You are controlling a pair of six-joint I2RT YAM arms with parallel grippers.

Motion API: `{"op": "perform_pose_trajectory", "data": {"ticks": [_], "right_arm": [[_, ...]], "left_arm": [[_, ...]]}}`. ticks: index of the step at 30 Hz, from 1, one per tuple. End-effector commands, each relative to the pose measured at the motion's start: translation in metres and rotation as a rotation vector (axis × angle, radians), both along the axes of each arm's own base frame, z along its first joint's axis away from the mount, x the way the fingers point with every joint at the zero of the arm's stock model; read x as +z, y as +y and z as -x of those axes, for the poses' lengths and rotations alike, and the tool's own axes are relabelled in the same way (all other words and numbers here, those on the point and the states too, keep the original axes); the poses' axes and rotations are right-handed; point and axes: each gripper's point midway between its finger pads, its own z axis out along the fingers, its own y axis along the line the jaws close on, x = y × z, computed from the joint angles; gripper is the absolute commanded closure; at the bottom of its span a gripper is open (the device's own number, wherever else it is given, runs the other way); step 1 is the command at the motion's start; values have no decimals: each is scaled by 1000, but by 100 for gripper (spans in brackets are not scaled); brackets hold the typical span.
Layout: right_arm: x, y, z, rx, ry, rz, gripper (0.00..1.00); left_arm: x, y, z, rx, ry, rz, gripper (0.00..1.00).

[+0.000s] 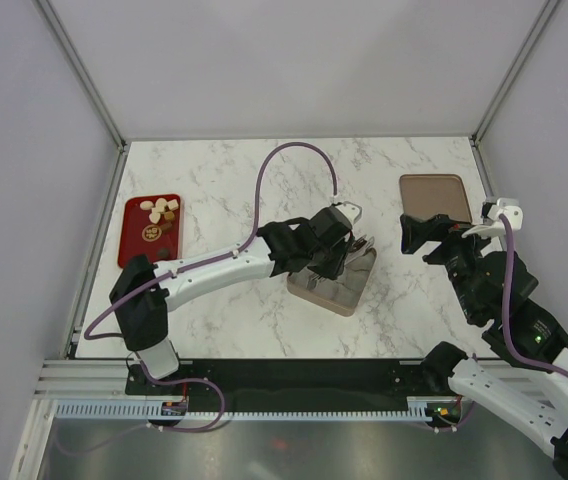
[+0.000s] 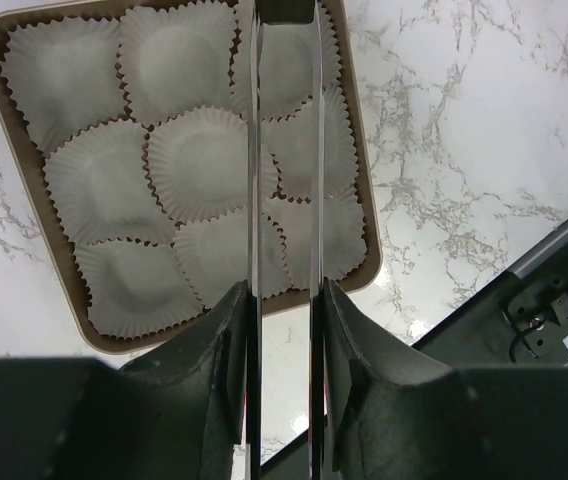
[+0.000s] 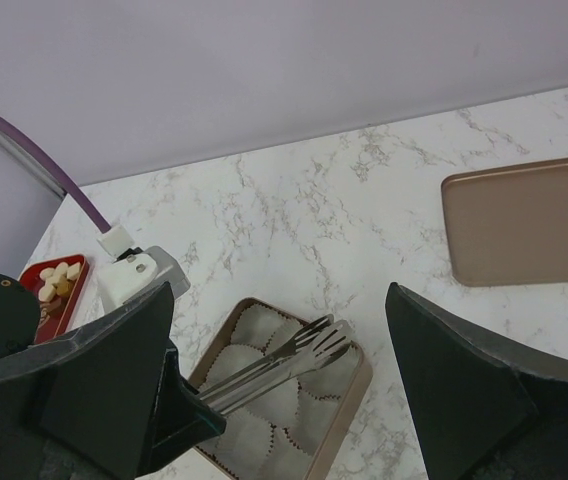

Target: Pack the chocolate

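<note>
Both arms have white shells between bulky black joint housings. The left arm (image 1: 204, 268) carries a purple cable (image 1: 282, 152) that arches free of it and ends at a white connector block (image 3: 132, 275) on the wrist. The right arm (image 1: 509, 320) has a second purple cable (image 1: 507, 270) lying along its links. The left pincer (image 2: 284, 300) and the right pincer (image 3: 279, 300) have broad, matt black fingers.

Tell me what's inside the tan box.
Nine white paper cups in three rows fill the box, and every visible part is empty. In the left wrist view the tongs cross the right-hand column, hiding narrow strips of those cups.
</note>
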Motion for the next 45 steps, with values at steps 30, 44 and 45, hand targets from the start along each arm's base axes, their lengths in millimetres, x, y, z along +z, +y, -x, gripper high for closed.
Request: {"op": "perform_pose_trajectory", "data": {"ticks": [30,44,45], "right_arm": [[3,-1,-4,-20,-2,12,4],[2,1,-4,-11,1,2,4],[2,2,-4,-7,0,-1,4]], "left_arm": [[18,-5,7,22,-33,28,60],[15,0,13,14,-7,13,48],[16,0,13,15,-9,14,48]]}}
